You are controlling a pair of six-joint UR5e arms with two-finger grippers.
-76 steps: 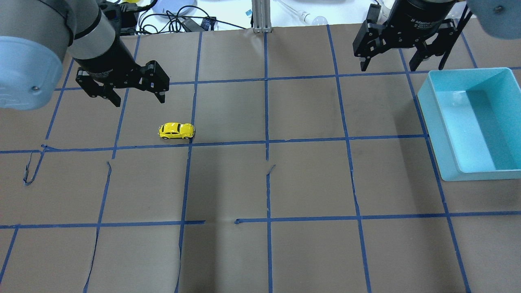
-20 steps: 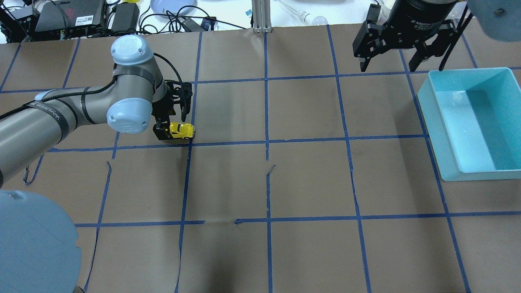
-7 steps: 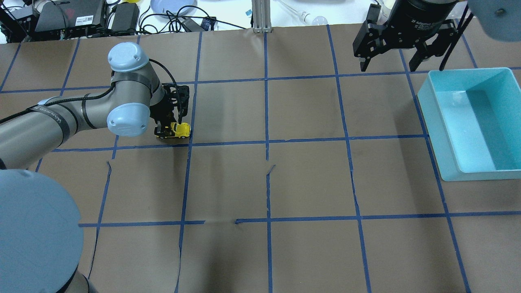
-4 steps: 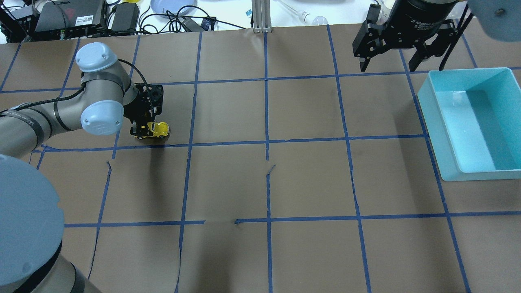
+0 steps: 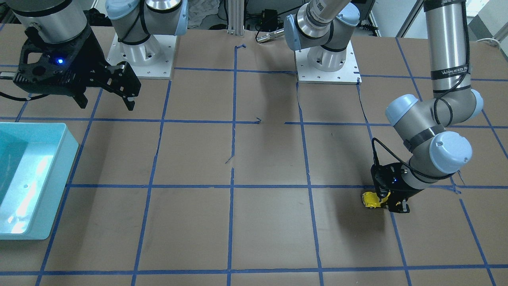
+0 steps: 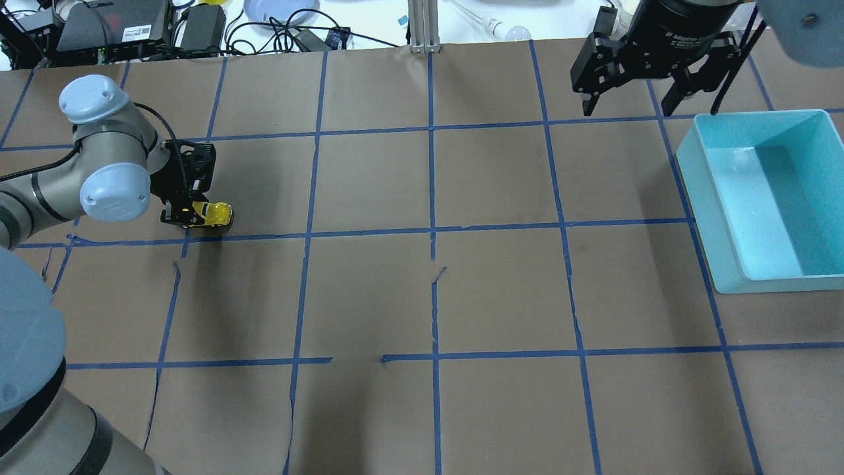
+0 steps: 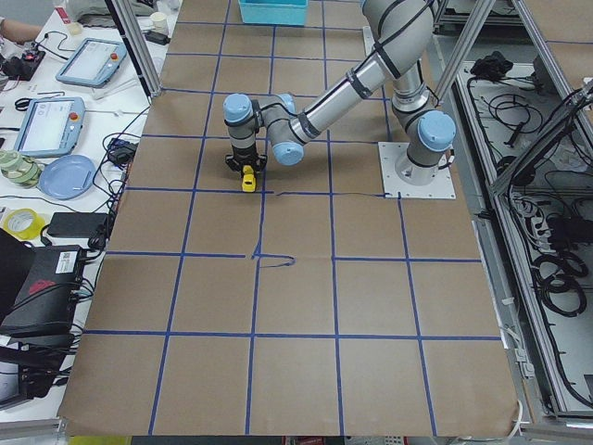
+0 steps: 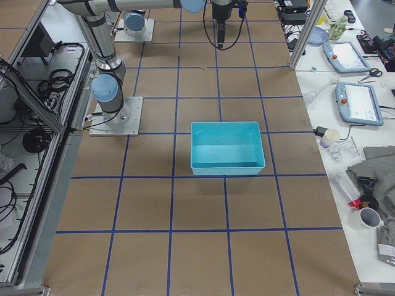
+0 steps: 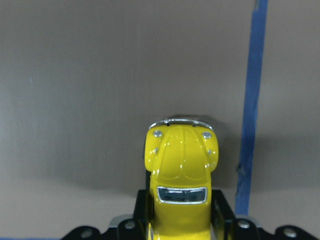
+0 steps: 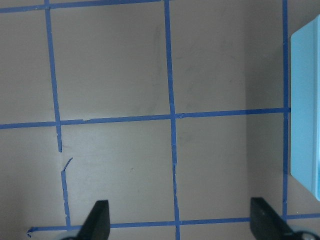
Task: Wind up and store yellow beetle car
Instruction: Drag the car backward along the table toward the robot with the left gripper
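The yellow beetle car [image 6: 214, 214] is at the table's left, with its wheels on or just above the brown paper. My left gripper [image 6: 186, 214] is shut on its rear half. In the left wrist view the car's [image 9: 182, 167] nose points away from the camera, with a finger on each side of its body. It also shows in the front-facing view [image 5: 371, 199], held by the left gripper [image 5: 391, 203]. My right gripper [image 6: 628, 105] hangs open and empty at the back right, high above the table.
A teal bin [image 6: 699, 218] stands at the right edge, below and right of the right gripper; nothing shows inside it. It also shows in the front-facing view [image 5: 59, 174]. Blue tape lines grid the paper. Cables and devices lie beyond the far edge.
My left gripper, shut on the car, has moved left along the table by about one grid square's width. The right arm has not moved.
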